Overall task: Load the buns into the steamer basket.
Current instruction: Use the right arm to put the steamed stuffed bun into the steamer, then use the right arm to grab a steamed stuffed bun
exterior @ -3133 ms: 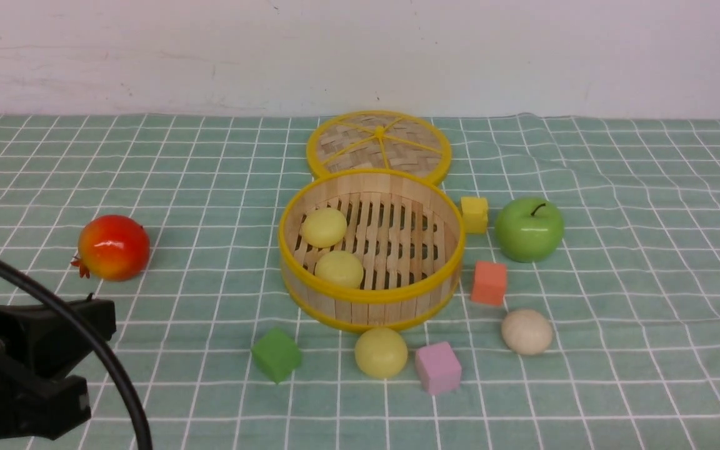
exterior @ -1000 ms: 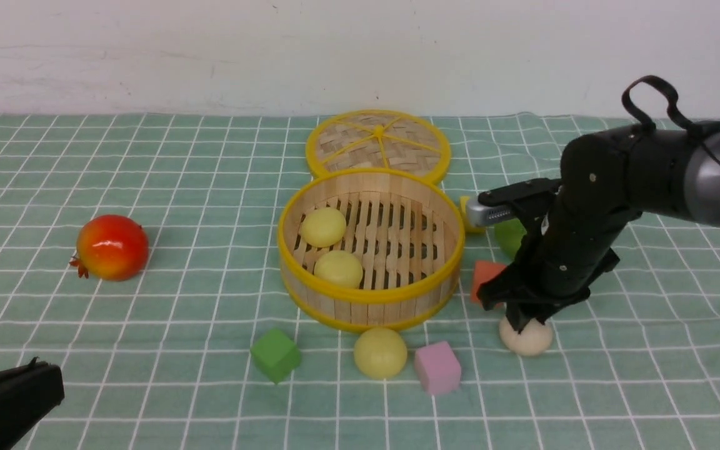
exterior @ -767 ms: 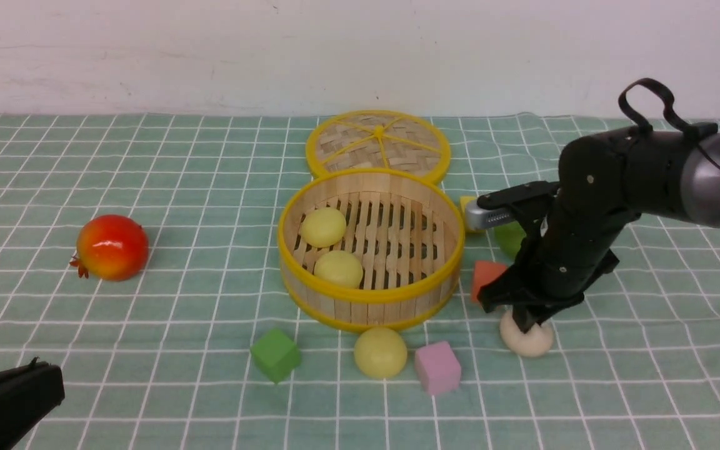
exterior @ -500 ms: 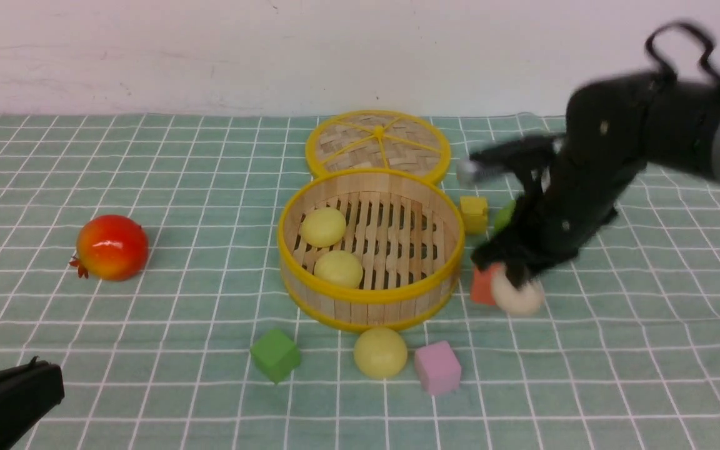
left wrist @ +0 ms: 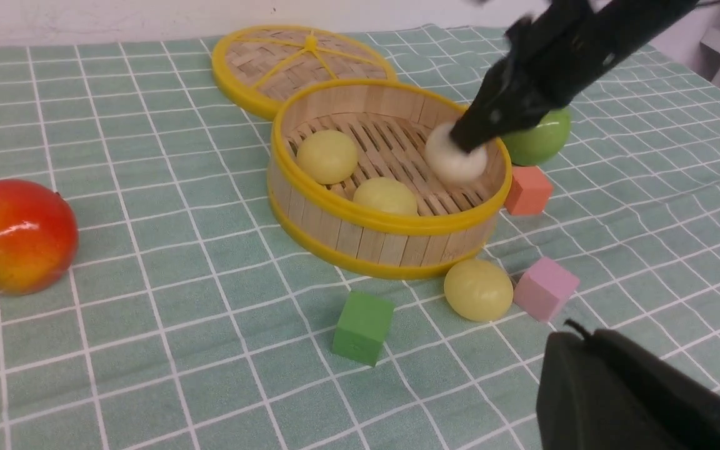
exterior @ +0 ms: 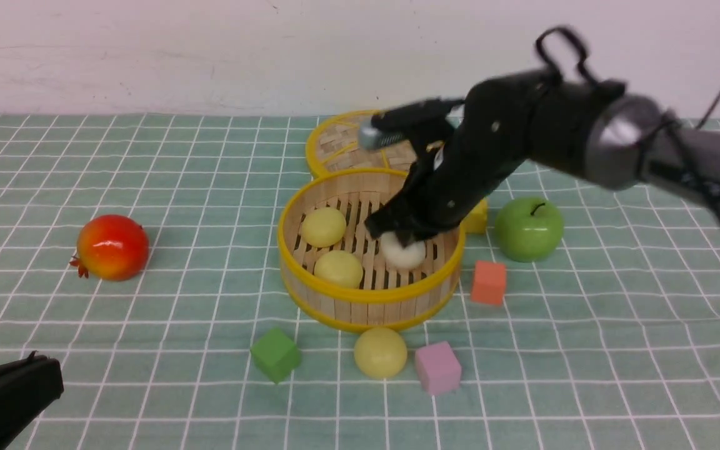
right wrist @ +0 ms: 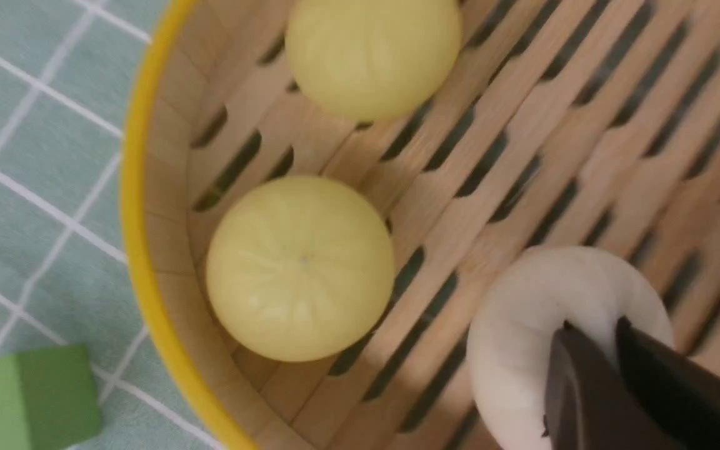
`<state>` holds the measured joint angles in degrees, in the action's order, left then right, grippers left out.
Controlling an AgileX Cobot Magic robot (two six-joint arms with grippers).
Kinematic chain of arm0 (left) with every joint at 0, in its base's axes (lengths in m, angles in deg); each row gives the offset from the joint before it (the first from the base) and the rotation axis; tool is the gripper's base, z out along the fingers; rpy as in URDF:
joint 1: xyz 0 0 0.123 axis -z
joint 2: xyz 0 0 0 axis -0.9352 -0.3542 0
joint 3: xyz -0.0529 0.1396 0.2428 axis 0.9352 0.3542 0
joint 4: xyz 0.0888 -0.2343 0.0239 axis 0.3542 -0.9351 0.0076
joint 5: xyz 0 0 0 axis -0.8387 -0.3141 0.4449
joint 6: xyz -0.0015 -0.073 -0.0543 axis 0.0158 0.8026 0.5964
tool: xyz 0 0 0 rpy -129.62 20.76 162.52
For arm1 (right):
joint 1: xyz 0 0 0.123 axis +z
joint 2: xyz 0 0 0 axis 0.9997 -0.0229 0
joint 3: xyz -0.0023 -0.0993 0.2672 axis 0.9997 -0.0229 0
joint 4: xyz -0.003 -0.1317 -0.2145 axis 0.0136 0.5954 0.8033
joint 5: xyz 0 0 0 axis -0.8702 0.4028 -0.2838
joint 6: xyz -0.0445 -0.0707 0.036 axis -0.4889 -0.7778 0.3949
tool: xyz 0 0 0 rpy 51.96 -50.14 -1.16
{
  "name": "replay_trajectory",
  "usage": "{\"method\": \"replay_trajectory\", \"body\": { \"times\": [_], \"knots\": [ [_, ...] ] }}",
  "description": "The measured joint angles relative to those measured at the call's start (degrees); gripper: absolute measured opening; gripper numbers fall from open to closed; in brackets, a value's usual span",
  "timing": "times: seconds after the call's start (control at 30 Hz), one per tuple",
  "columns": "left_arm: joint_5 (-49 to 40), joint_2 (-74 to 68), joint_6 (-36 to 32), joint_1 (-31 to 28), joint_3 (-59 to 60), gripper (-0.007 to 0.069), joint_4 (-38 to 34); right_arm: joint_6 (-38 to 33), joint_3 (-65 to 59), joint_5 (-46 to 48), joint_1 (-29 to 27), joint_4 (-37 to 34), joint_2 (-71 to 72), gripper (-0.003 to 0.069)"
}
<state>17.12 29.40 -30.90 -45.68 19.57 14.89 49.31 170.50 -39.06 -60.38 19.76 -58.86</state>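
Front view: a round bamboo steamer basket point(exterior: 369, 307) sits in the middle of a counter point(exterior: 147, 350) covered in green checked cloth. The right gripper point(exterior: 402, 239) reaches down inside the basket. Its fingers point(right wrist: 585, 387) are almost together, pinched into the top of the off-white bun point(exterior: 407, 256), which is low over the slats on the basket's right side. I cannot tell whether it touches them. Two pale yellow buns lie in the basket's left half, the far yellow bun point(exterior: 324, 227) and the near yellow bun point(exterior: 339, 269), slightly apart. The fourth bun point(exterior: 380, 353) lies on the cloth just in front of the basket, between a green cube point(exterior: 276, 354) and a pink cube point(exterior: 438, 367). The left gripper point(exterior: 44, 384) shows at the bottom-left corner, its fingers together, well apart from everything.
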Motion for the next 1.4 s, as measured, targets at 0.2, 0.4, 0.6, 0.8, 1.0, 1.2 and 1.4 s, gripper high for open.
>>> {"method": "replay_trajectory", "body": {
  "times": [0.2, 0.4, 0.6, 0.8, 1.0, 1.2, 1.4],
  "knots": [
    [0.00, 0.00, 0.00, 0.00, 0.00, -0.0010, 0.00, 0.05, 0.18, -0.44, 0.00, -1.16, -1.65, 0.0274],
    [0.00, 0.00, 0.00, 0.00, 0.00, -0.0010, 0.00, 0.05, 3.84, 5.64, 0.00, -1.34, 2.30, 0.0503],
    [0.05, 0.00, 0.00, 0.00, 0.00, -0.0010, 0.00, 2.01, 4.18, 25.21, 1.46, -1.24, 13.32, 0.0498],
    [0.05, 0.00, 0.00, 0.00, 0.00, -0.0008, 0.00, 5.41, -11.75, 23.90, 8.39, -1.09, 15.86, 0.0343],
    [0.05, 0.00, 0.00, 0.00, 0.00, -0.0008, 0.00, 9.76, -15.10, 10.65, 12.38, -0.67, 13.32, 0.0302],
    [-0.01, 0.00, 0.00, 0.00, 0.00, -0.0003, 0.00, 14.33, -15.21, 3.93, 12.32, 2.85, 10.12, 0.0302],
    [-0.12, 0.00, 0.00, 0.00, 0.00, -0.0001, 0.00, 15.84, -15.23, 1.37, 11.90, 4.29, 8.10, 0.0302]
  ]
}}
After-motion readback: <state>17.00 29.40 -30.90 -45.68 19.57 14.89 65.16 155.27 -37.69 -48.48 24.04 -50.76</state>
